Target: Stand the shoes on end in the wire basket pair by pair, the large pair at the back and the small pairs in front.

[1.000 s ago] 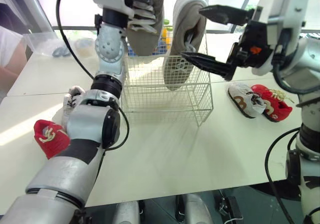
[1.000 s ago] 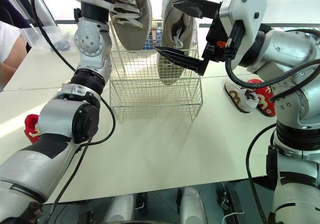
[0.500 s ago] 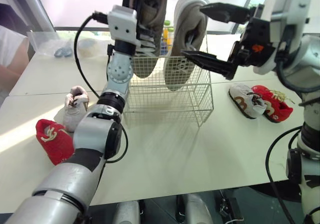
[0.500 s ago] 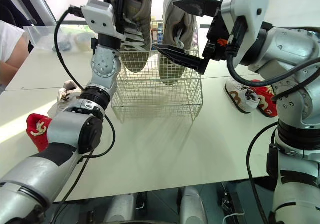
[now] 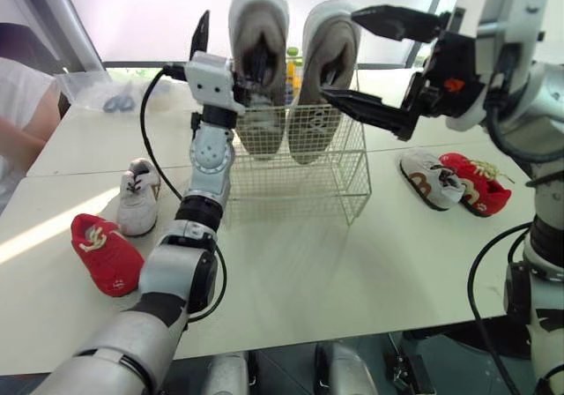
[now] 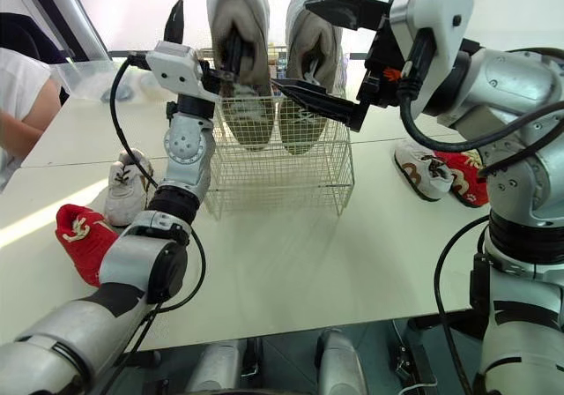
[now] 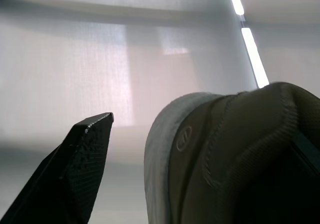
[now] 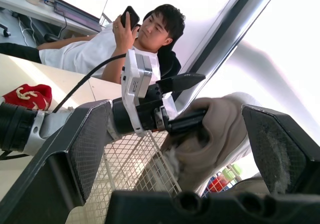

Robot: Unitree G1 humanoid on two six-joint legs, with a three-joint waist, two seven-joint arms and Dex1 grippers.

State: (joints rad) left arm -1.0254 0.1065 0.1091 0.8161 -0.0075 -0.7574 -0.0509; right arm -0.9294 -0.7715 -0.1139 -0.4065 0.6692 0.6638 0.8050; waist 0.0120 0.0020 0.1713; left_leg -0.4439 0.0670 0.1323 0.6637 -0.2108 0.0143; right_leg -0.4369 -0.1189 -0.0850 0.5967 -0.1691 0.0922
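The large pair looks nearly settled and the two small pairs are untouched, so I judge most of the task remains. Well left of the white wire basket (image 5: 295, 183), a small red shoe with pale trim (image 5: 104, 252) and a small white-and-grey shoe (image 5: 139, 197) lie side by side on the white surface (image 5: 291, 272). Inside the basket, seemingly toward its back, two shoes stand toe-down next to each other: the left large grey shoe (image 5: 258, 78) and the right large grey shoe (image 5: 319, 86). The basket's front part is empty. The left hand (image 5: 227, 49) sits above the basket's left edge with its fingers spread. One finger reaches into the left large grey shoe's mouth and the other is clear of the heel, so it seems unclamped. The right hand (image 5: 338, 53), at the basket's upper right, gapes wide and holds nothing. Right of the basket lie a small white shoe with brown markings (image 5: 432, 176) and a second small red shoe (image 5: 476, 183), close together.
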